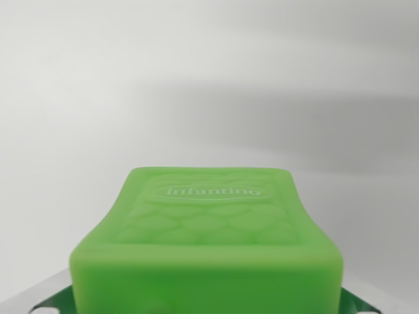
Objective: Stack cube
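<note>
A soft green cube [209, 229] fills the lower middle of the wrist view, very close to the camera. Its top face has a raised scale pattern and the word "infantino". My gripper [209, 306] is shut on the green cube. Only slivers of the metal fingers [42, 302] show at the bottom corners, pressed against the cube's sides and reflecting its green. The sides bow inward between them. No second cube is in view.
A plain white surface [196, 85] stretches behind and around the cube, with a soft grey shadow across the upper right.
</note>
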